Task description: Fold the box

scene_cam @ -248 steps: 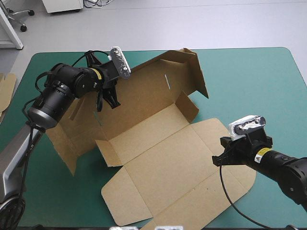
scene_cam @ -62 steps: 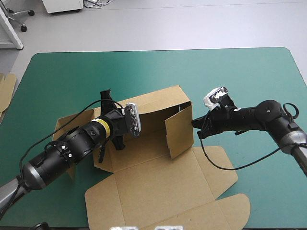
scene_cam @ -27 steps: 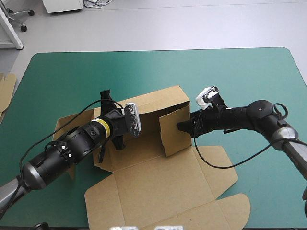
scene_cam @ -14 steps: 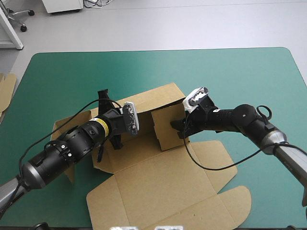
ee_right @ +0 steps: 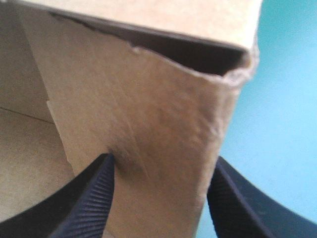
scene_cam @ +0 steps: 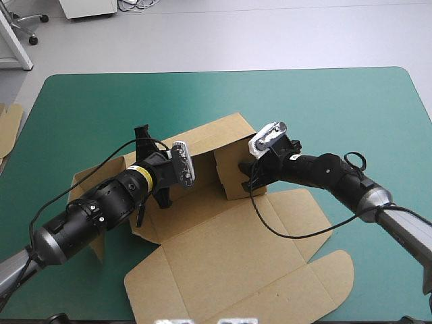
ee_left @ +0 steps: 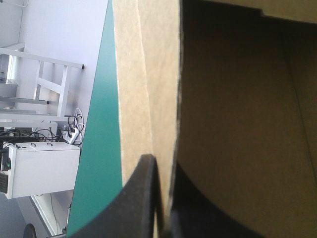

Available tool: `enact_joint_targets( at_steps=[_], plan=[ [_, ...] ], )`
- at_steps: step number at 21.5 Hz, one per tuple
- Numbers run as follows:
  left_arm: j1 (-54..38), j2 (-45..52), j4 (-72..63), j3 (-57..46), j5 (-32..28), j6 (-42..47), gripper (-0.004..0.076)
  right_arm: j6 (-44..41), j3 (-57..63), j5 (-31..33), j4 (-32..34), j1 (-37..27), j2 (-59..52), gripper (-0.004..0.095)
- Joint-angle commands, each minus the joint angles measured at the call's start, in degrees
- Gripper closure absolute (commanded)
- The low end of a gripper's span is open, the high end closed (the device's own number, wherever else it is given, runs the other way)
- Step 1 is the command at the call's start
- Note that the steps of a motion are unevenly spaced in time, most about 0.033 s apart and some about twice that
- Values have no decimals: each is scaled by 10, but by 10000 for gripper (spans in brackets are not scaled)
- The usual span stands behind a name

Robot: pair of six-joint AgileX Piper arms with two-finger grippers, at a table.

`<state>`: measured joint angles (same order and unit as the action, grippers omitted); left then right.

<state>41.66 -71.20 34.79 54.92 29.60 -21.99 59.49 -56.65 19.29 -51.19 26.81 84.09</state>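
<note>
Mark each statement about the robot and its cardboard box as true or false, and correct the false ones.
1. The left pincer is shut on a raised wall of the box. True.
2. The right pincer is shut to a point. False: its fingers stand apart, against an upright side flap.
3. The lid lies flat on the teal-green cover. True.
4. The box is white. False: it is brown.
5. Spare board shows at the table's left edge. True.
</note>
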Motion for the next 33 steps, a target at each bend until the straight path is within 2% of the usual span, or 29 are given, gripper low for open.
enact_joint_targets(
  at_steps=[1, 12, 19, 24, 25, 29, 32, 33],
  plan=[
    [10, 2, -39, 0, 13, 23, 738, 3, -15, -41, -4, 4, -13, 410],
    [10, 2, -39, 0, 1, 36, 738, 6, -15, -123, -14, 5, -12, 410],
    [10, -16, -38, 0, 1, 41, 738, 14, -15, -125, -45, 6, -12, 411],
    [10, -16, -22, 0, -3, 49, 738, 52, -15, -218, -39, 68, 19, 420],
    [10, -16, -22, 0, -2, 49, 738, 51, -15, -236, -42, 72, 28, 461],
    [10, -16, -21, 0, -3, 50, 738, 48, -15, -241, -43, 73, 29, 694],
    [10, -16, -19, 0, -3, 50, 738, 46, -15, -232, -43, 73, 29, 940],
    [10, -16, -19, 0, -3, 50, 738, 44, -15, -228, -43, 73, 29, 938]
  ],
)
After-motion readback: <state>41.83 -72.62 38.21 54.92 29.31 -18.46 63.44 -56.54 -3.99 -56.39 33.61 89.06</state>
